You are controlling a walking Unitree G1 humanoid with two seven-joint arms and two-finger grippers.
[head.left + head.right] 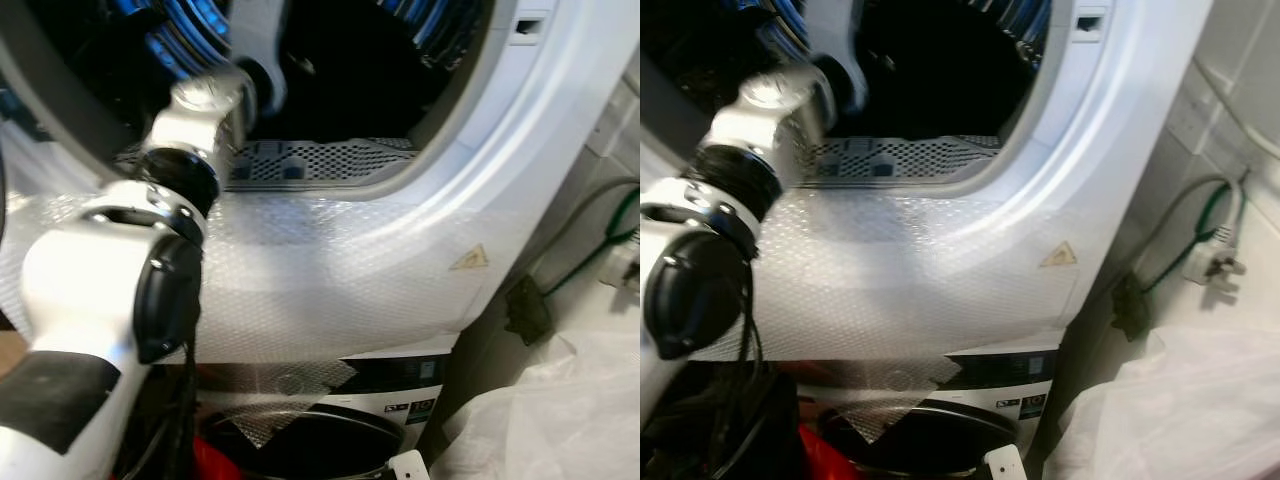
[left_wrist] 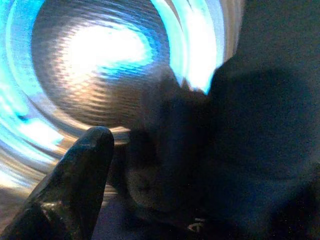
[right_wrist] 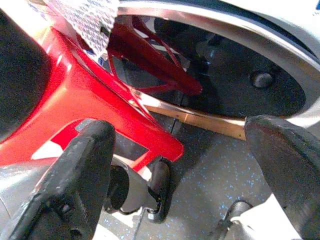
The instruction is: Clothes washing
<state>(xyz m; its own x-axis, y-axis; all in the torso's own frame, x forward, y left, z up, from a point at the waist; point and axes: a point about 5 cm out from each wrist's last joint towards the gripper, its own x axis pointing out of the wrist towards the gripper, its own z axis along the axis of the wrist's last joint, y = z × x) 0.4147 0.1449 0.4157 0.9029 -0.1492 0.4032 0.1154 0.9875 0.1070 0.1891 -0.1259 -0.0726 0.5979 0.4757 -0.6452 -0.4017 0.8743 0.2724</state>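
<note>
My left arm reaches up into the round opening of the upper machine, and its gripper is hidden in the dark drum in the eye views. In the left wrist view my left gripper is inside the blue-lit ribbed drum, close against a dark garment; the blur hides how it holds it. My right gripper hangs low and open, nothing between its fingers, above a red plastic frame in front of the lower machine's round door.
Bubble wrap covers the upper machine's front below a perforated grey strip. The lower machine stands beneath. White plastic sheeting lies at the right, with a plug and cables on the wall behind.
</note>
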